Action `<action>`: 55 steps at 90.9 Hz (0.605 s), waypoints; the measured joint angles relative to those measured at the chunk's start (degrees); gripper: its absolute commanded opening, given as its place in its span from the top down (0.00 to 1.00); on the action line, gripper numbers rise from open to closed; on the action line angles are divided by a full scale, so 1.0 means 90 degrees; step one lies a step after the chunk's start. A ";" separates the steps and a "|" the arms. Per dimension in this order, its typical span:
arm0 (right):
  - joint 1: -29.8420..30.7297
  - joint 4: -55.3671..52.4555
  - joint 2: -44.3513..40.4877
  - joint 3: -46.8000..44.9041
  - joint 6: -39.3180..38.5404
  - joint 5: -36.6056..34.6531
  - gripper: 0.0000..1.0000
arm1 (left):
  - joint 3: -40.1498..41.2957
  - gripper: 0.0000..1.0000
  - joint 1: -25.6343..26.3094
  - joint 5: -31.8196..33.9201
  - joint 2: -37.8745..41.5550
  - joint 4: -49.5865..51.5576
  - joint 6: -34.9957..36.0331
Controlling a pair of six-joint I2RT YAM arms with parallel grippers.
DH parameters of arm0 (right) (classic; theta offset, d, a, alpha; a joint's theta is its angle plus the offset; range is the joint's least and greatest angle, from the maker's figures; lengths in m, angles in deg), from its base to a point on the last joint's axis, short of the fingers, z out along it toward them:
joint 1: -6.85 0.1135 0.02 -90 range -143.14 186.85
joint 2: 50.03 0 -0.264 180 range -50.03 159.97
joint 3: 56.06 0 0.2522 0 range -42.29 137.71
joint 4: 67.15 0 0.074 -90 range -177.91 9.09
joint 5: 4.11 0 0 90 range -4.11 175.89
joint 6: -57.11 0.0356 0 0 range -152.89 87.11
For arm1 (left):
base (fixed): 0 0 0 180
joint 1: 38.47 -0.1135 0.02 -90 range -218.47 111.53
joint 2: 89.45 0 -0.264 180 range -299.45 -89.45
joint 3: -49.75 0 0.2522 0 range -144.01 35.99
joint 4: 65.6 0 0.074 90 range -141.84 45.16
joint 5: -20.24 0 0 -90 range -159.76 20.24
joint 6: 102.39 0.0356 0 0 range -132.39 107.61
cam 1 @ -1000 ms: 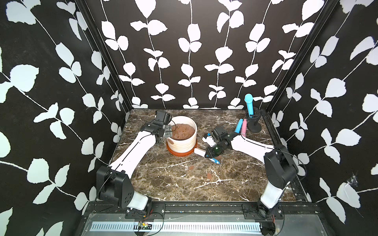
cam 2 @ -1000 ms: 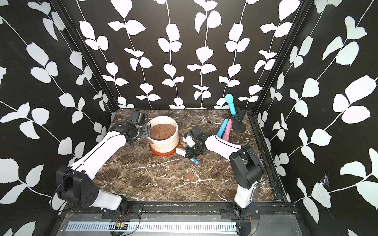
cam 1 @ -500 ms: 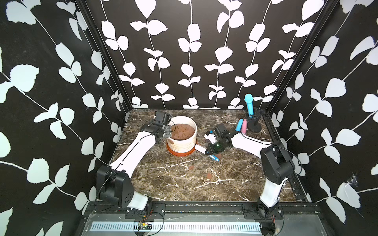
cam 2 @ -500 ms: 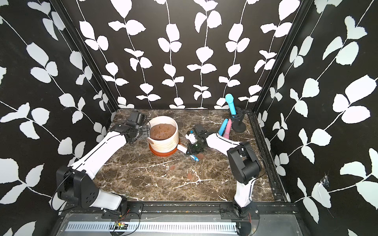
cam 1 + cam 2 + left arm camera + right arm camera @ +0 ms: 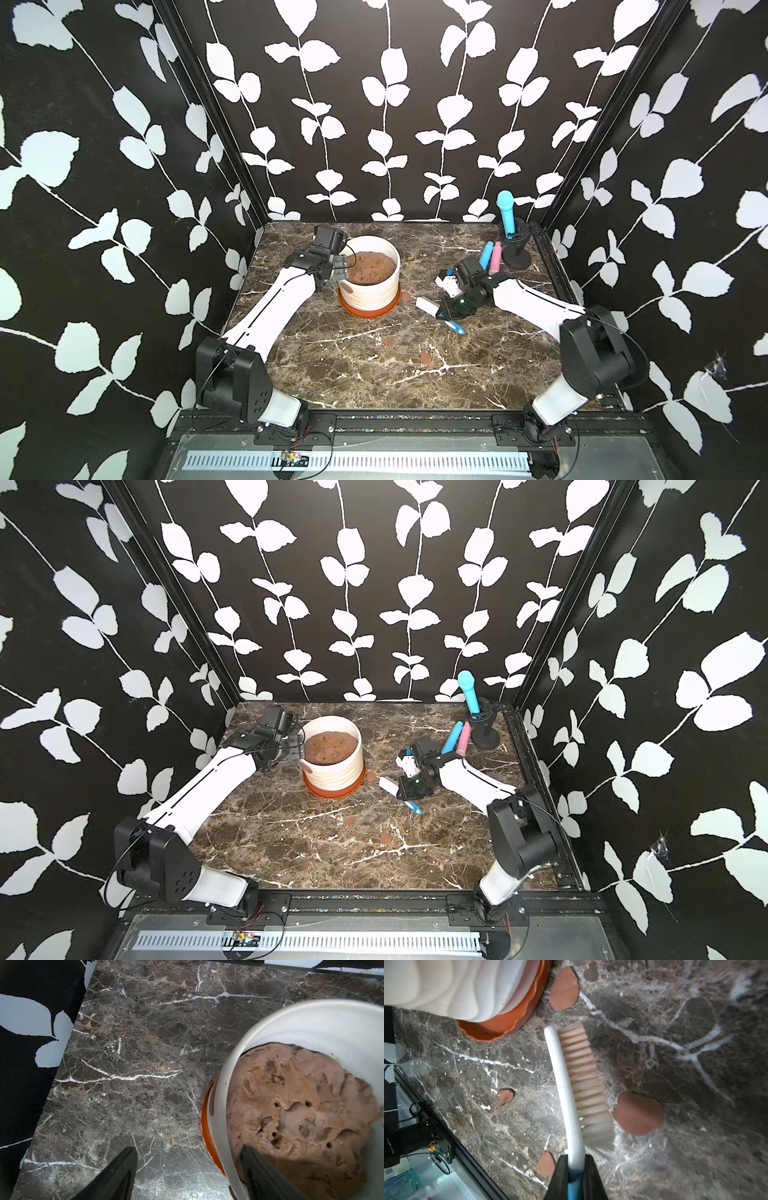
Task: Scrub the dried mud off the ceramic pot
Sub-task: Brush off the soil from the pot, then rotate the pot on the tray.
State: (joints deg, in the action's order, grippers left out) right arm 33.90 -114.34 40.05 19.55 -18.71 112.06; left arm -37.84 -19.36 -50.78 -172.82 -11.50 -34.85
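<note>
Right gripper (image 5: 575,1162), seen from its wrist camera, has its jaws closed tight on the neck of a scrubbing brush (image 5: 564,1084), where the white handle turns blue. The pale bristles face sideways, their tips just beside one disc of the dried mud (image 5: 638,1113). I cannot tell whether the brush touches the table (image 5: 374,374). In both top views the brush head (image 5: 426,304) (image 5: 388,786) lies near the saucer (image 5: 368,311) but apart from it. Another disc (image 5: 405,296) lies between them on the marble, close against the saucer's edge. Further discs lie nearer the front of the table (image 5: 389,341) (image 5: 426,356). The ceramic pot (image 5: 370,291) (image 5: 332,777) stands upright in the terracotta saucer toward the back left of the table, filled with a lumpy brown soil mass (image 5: 291,1115). Left gripper (image 5: 188,1150) is spread wide across the pot's rim (image 5: 249,1043). One finger (image 5: 261,1169) is inside, over the soil and close against the inner wall. The other finger (image 5: 120,1169) is outside, over the marble, with a clear gap to the outer wall, so nothing is clamped. At the back right corner a black stand (image 5: 516,259) holds a blue cylinder (image 5: 505,212) upright. A second blue piece (image 5: 486,254) and a pink one (image 5: 495,257) lie just beside its base.
</note>
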 measured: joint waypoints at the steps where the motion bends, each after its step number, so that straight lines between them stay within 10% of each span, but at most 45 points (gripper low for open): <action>1: 0.0000 -0.0027 -0.0068 0.0002 -0.0012 -0.0005 1.00 | -0.0002 0.18 -0.0005 -0.0002 0.0000 0.0000 0.0007; 55: 0.0695 -0.0583 -0.1396 0.0816 -0.0918 -0.0702 1.00 | -0.1239 0.51 -0.0141 -0.0629 -0.1124 0.0226 0.0721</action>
State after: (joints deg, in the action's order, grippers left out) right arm 40.15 -119.59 27.49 26.89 -26.98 105.75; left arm -48.98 -20.62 -56.44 -182.94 -9.47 -28.36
